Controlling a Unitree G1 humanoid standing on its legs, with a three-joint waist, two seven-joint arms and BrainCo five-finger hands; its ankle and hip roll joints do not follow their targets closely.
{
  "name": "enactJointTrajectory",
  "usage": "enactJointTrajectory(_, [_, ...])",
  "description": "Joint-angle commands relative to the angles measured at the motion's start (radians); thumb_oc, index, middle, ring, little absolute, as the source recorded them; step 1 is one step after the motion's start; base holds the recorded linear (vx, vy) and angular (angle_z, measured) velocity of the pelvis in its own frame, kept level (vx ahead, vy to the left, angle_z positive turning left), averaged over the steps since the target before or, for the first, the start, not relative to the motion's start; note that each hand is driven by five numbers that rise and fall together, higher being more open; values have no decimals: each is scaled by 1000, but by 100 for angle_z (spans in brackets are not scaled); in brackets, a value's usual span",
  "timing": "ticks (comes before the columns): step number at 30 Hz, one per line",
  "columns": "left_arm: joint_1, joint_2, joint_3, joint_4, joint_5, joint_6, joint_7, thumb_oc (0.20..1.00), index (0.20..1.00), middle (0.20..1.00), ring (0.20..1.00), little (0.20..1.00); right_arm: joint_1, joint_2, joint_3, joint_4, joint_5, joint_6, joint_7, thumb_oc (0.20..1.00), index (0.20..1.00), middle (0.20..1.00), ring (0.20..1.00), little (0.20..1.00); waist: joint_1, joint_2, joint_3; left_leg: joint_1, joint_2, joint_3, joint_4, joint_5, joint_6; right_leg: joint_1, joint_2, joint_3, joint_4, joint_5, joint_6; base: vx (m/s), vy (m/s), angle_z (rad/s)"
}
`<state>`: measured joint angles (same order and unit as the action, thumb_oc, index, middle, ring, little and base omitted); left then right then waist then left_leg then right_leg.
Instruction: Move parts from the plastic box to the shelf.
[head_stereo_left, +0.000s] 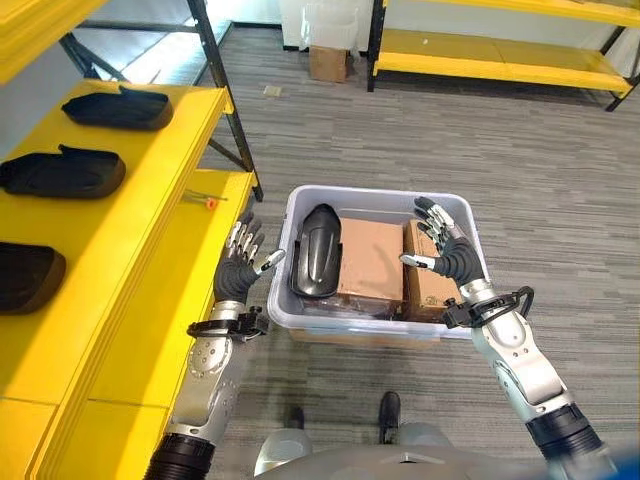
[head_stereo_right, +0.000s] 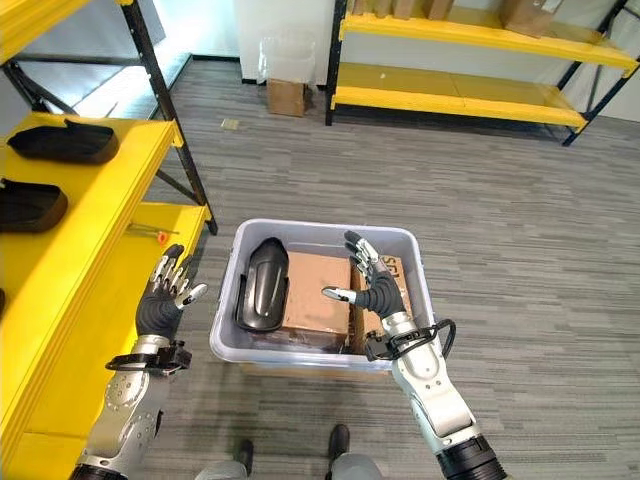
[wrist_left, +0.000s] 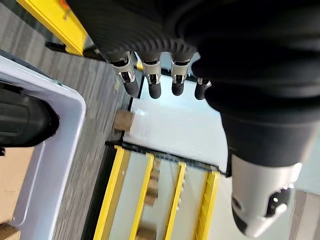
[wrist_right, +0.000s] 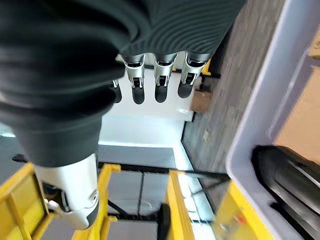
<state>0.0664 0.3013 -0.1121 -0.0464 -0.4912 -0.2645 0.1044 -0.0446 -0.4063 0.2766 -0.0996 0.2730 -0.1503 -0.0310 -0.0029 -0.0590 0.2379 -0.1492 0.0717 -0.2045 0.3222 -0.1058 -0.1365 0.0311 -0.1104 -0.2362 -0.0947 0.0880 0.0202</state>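
Left hand: the left hand (head_stereo_left: 240, 272) hangs with fingers spread and straight, holding nothing, just outside the box's left wall, between the box and the shelf edge.
Right hand: the right hand (head_stereo_left: 452, 252) is spread wide with the thumb pointing inward, empty, above the box's right side over a cardboard carton; whether it touches the carton cannot be told.
Plastic box: the pale plastic box (head_stereo_left: 375, 198) sits on a cardboard box, close beside the shelf.
Part in box: one black part (head_stereo_left: 316, 250) lies along the left inner side, beside two cardboard cartons (head_stereo_left: 371, 259).
Shelf: the yellow shelf (head_stereo_left: 150, 250) carries three black parts (head_stereo_left: 62, 173) on its upper level.
Open room: bare floor lies beyond and to the right of the box.
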Motion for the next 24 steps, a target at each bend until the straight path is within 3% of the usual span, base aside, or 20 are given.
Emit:
enactJointTrajectory(1, [-16,30,-1,-60,-20,-44,-10,1000,1000,1000,1000,1000,-35,-23,-72,-61,20,-82,-38,1000,1000,1000,1000,1000,-22,24,-28,39,207,150,-292,232,-14,43,-112,22,121,-122,126,116,259,23])
enactJointTrajectory(4, [-10,26,-5,-36,-16,-46,-13,1000,1000,1000,1000,1000,-6,-8,-76,-63,17,-74,-32,1000,1000,1000,1000,1000,-19,49,-48,69,189,159,-328,207,-23,56,-142,45,112,-112,149,173,296,-1])
enactJointTrajectory(5, [-10,29,-10,-35,-24,-43,-24,1000,1000,1000,1000,1000,18,11,-85,-56,28,-69,-32,1000,1000,1000,1000,1000,-24,47,-59,82,162,196,-315,178,-14,70,-175,47,99,-84,163,174,252,-54])
enactJointTrajectory(6, [-10,30,-10,-35,-24,-44,-24,1000,1000,1000,1000,1000,18,11,-85,-57,28,-68,-31,1000,1000,1000,1000,1000,-22,45,-59,83,160,199,-313,176,-13,71,-177,48,98,-83,165,172,281,-54])
enactJointTrajectory(8, [-18,71,-3,-45,11,-43,-30,1000,1000,1000,1000,1000,40,34,-81,-46,33,-54,-17,1000,1000,1000,1000,1000,-23,31,-62,103,112,251,-301,130,22,56,-231,68,105,-32,189,104,256,-27])
enactJointTrajectory(12, [-47,93,-1,-27,23,-46,-14,1000,1000,1000,1000,1000,36,44,-72,-42,28,-47,-10,1000,1000,1000,1000,1000,-18,8,-64,107,91,301,-275,102,33,27,-265,81,108,8,212,55,140,-28])
enactJointTrajectory(18, [-85,96,-27,-17,73,-42,15,1000,1000,1000,1000,1000,47,52,-88,-52,42,-54,-24,1000,1000,1000,1000,1000,-29,-19,-66,118,100,353,-267,91,30,16,-270,78,77,28,227,53,11,-24])
enactJointTrajectory(24, [-196,90,-127,28,140,-29,51,1000,1000,1000,1000,1000,66,35,-135,-130,17,-81,-75,1000,1000,1000,1000,1000,-71,-17,-32,95,144,374,-320,145,-5,-47,-244,79,56,20,223,-21,-64,-10])
